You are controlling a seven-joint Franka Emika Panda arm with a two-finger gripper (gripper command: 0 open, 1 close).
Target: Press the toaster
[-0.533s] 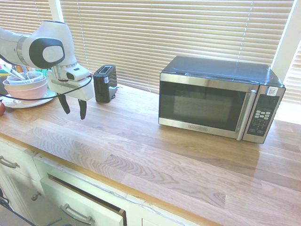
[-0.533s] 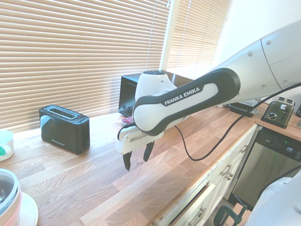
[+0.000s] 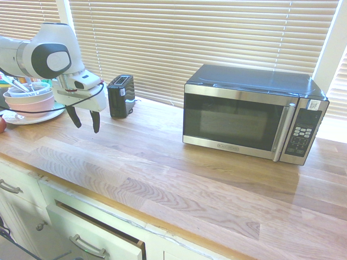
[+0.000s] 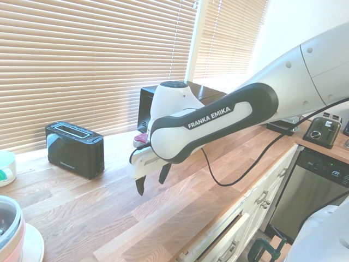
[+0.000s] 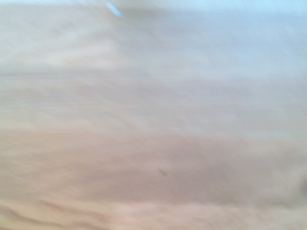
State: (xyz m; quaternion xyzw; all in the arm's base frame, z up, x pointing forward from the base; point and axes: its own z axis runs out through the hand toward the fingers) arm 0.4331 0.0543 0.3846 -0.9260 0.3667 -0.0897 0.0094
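while hovering over the wooden countertop [image 3: 162, 184] at nine o'clock in the first exterior view, holds the two fingers of the gripper [image 3: 87, 128] spread apart. shows the slim black toaster [image 3: 121, 97] upright on the countertop at ten o'clock, near the gripper. also shows the large microwave [image 3: 252, 116] towards three and stacked bowls [image 3: 31, 104] between nine and ten. in the wrist view, gives blurred wood grain.

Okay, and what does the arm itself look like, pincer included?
White, rounded segments with black trim; "FRANKA EMIKA" is lettered on one link. A black cable runs along it. The pincer has a white, boxy body and two dark, tapering fingers.
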